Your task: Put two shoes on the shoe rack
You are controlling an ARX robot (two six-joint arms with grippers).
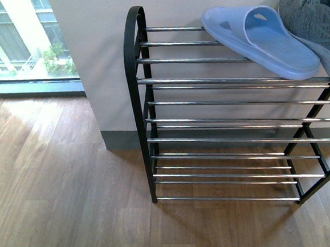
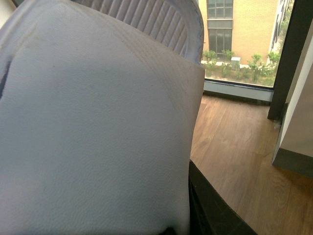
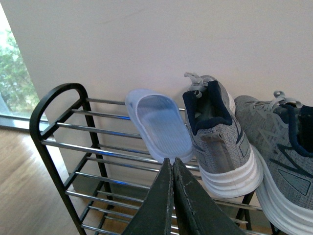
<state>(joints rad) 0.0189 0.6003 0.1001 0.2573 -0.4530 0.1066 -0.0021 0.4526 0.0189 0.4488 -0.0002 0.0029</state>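
Pressed up against my left pincer's camera is a pale blue slide (image 2: 98,127), so close I cannot tell whether that pincer grips it. On the shoe rack (image 1: 136,63), the top tier carries, left to right, another slipper (image 3: 159,125), then two grey sneakers (image 3: 220,142) side by side. Further right, my right pincer (image 3: 172,166) is clenched, empty, hovering before the rack.

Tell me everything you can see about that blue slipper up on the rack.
The slipper is a pale blue slide that looks like rubber, with a wide strap and an open toe. It lies on the rack's top chrome rods, angled across them, sole down. The nearest sneaker sits right beside it, close enough that I cannot tell whether they touch. No pincer holds it.
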